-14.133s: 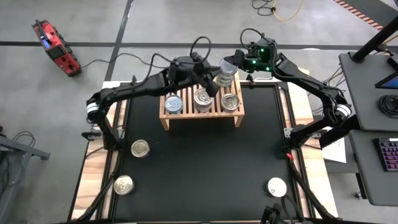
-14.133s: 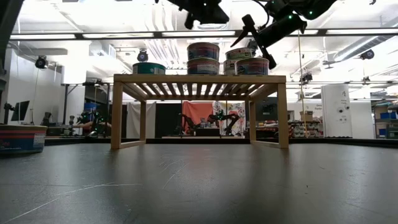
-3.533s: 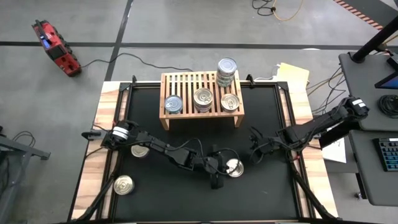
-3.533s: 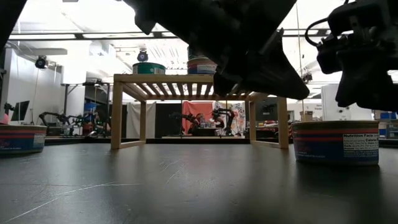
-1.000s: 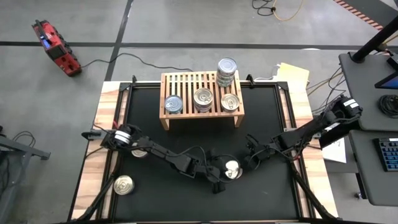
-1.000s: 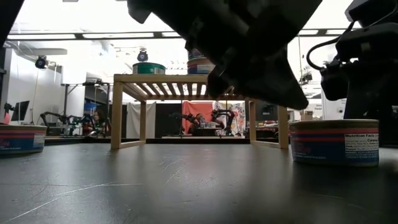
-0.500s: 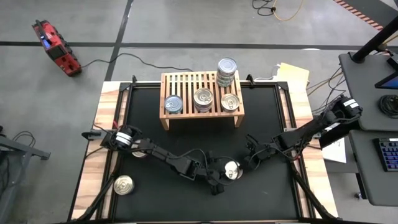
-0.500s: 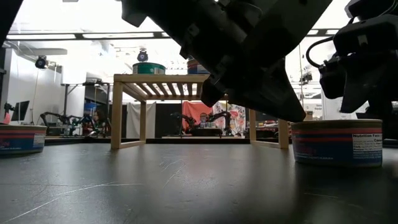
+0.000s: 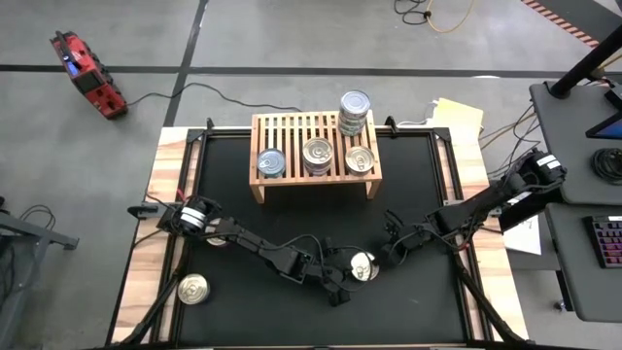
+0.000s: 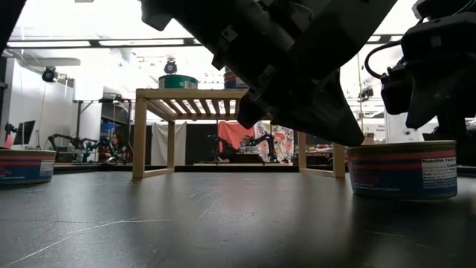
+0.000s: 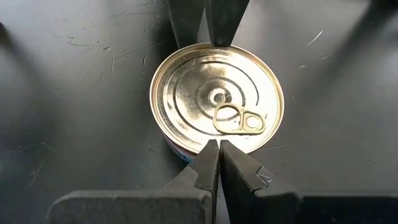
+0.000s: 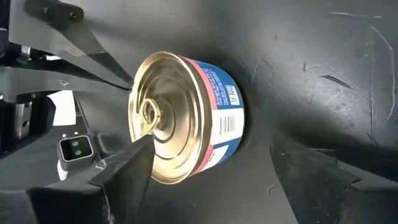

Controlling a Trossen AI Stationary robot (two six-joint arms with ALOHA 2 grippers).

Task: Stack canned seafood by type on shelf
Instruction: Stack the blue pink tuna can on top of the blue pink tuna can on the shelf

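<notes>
Fingers of the left gripper (image 11: 214, 149) are seen pressed together, closed on nothing, with their tips at the rim of a gold-lidded can (image 11: 216, 96) that stands on the dark counter (image 9: 408, 194). In the high view this can (image 9: 363, 265) lies toward the near middle of the counter, between the left gripper (image 9: 340, 277) and the right gripper (image 9: 387, 255). The right gripper's fingers (image 12: 127, 171) are spread wide, one on each side of the can (image 12: 186, 118), without gripping it; its blue and pink label and pull tab can be seen. In the low view the same can (image 10: 402, 170) rests flat on the counter. The shelf (image 9: 313, 157) stands at the far side of the counter, carrying two single cans with a stack of two between them and a taller stack of cans (image 9: 355, 113) at its far right corner. Two more cans are found near the counter's left edge, one (image 9: 193, 289) at the near corner and one partly hidden under the left arm.
</notes>
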